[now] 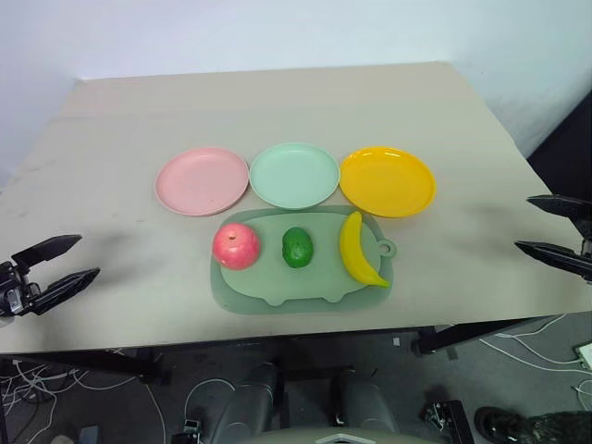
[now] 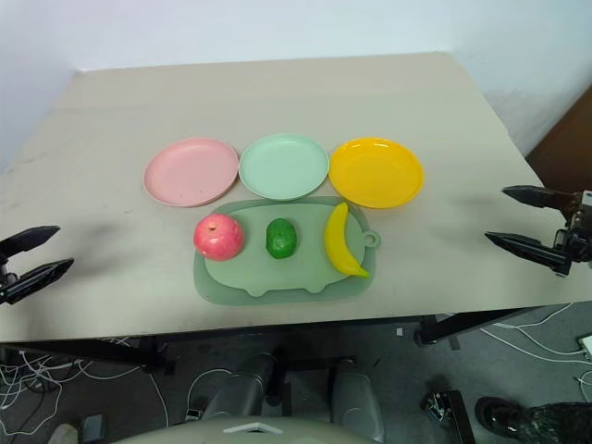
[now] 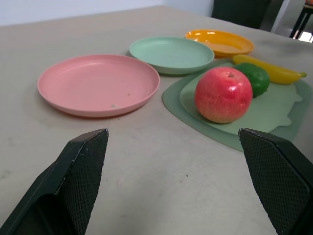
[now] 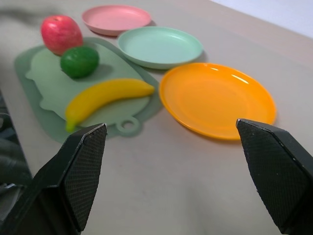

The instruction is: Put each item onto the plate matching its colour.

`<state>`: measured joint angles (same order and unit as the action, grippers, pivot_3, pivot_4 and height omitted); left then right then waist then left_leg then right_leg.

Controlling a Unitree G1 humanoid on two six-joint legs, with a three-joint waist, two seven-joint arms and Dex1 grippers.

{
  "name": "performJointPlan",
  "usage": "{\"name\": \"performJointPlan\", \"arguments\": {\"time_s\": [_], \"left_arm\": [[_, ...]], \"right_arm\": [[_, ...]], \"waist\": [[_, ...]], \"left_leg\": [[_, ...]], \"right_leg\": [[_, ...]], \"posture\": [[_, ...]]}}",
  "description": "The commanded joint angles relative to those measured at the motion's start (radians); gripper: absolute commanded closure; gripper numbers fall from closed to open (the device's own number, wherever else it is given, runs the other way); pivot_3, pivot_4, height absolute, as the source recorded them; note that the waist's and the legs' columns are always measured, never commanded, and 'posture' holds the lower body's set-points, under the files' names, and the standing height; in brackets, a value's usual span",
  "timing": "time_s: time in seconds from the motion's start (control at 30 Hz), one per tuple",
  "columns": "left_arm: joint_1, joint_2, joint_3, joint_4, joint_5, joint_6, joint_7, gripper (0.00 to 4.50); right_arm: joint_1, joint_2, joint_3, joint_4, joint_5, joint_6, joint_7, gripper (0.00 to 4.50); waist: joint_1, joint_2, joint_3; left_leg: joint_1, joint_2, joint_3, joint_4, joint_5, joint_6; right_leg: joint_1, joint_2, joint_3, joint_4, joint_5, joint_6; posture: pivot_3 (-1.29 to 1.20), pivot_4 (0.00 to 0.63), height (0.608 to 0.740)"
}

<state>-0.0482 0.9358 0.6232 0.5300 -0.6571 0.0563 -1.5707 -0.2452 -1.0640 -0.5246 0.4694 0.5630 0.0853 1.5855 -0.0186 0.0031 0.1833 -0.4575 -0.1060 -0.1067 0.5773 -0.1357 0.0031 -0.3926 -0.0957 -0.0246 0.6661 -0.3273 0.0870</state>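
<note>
Nothing has been sorted yet, judging by how things lie. All three fruits sit on the green mat (image 1: 277,287) at the near middle of the table (image 1: 462,120): the apple (image 1: 236,245) on its left, the lime (image 1: 297,248) in the middle and the banana (image 1: 356,250) on its right. Just beyond the mat, the three plates stand in a row and each is bare: the pink plate (image 1: 202,180) on the left, the mint plate (image 1: 295,175) in the middle, the yellow plate (image 1: 388,181) on the right. Each fruit already lies just in front of the plate of its own colour, so three short carries away from the robot remain.

The left gripper (image 1: 54,266) hovers at the near left edge of the table, fingers spread and empty, well apart from the apple. The right gripper (image 1: 555,229) hangs at the right edge, likewise spread wide with nothing between its fingers, well clear of the banana.
</note>
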Motion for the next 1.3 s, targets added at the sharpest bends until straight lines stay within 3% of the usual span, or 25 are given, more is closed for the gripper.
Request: {"name": "performJointPlan", "arguments": {"time_s": [0.03, 0.47, 1.1, 1.3], "left_arm": [[-0.010, 0.038, 0.036, 0.016, -0.004, -0.010, -0.015, 0.01], [0.048, 0.031, 0.079, -0.039, -0.022, 0.007, 0.008, 0.01], [-0.041, -0.038, -0.023, -0.123, -0.016, 0.016, 0.055, 0.01], [-0.005, -0.065, -0.057, -0.244, -0.022, 0.051, 0.060, 0.01]], "right_arm": [[-0.037, -0.032, -0.006, 0.047, -0.010, -0.039, 0.018, 0.00], [-0.010, 0.017, 0.023, -0.005, 0.004, -0.017, 0.021, 0.00], [0.095, 0.080, -0.015, -0.125, 0.028, -0.014, -0.060, 0.00], [0.143, 0.098, -0.034, -0.188, 0.047, 0.010, -0.083, 0.00]], "waist": [[0.000, 0.001, 0.000], [0.001, 0.003, -0.001], [0.001, 0.003, -0.002], [0.003, 0.003, -0.002]], "left_leg": [[0.000, 0.000, 0.000, 0.000, 0.000, 0.000], [0.000, 0.000, 0.000, -0.001, 0.000, 0.000], [0.001, 0.000, 0.000, 0.000, 0.000, 0.000], [0.001, 0.000, 0.000, 0.001, 0.000, 0.000]], "right_leg": [[0.000, 0.000, 0.000, 0.000, 0.000, 0.000], [-0.001, 0.000, 0.001, 0.000, 0.000, 0.000], [0.000, 0.000, 0.001, 0.001, 0.000, 0.000], [0.001, 0.000, 0.001, 0.001, 0.000, 0.000]], "posture": [[0.00, 0.150, 0.737], [0.00, 0.150, 0.737], [0.00, 0.150, 0.737], [0.00, 0.150, 0.737]]}}
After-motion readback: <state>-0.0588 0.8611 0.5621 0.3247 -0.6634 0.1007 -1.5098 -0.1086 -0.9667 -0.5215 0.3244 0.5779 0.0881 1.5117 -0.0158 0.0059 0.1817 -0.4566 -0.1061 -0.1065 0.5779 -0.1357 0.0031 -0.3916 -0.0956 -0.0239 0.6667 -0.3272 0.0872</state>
